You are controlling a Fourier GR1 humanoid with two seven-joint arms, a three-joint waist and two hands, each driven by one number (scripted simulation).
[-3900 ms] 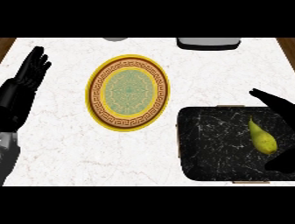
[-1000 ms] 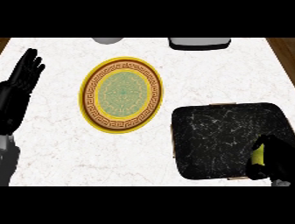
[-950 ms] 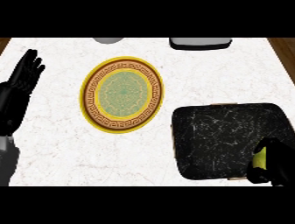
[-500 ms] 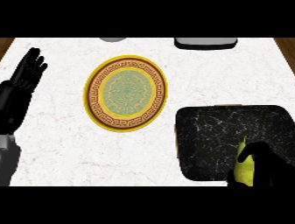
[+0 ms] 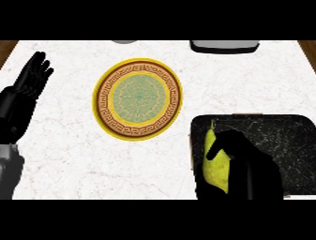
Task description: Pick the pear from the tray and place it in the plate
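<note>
Yellow-green pear (image 5: 218, 161) sits in my right hand (image 5: 247, 168), my fingers (image 5: 222, 140) curled round it, over the near-left part of the black marble tray (image 5: 305, 145). Left of the tray, just beside its far-left corner, lies the gold-rimmed plate (image 5: 138, 105) on the white marble surface (image 5: 70, 140). My left hand (image 5: 22, 93) rests open at the left edge, fingers straight and holding nothing.

One plate (image 5: 138, 99), one tray (image 5: 295, 140), one pear (image 5: 215, 159) and two hands: left (image 5: 18, 101), right (image 5: 247, 171).
</note>
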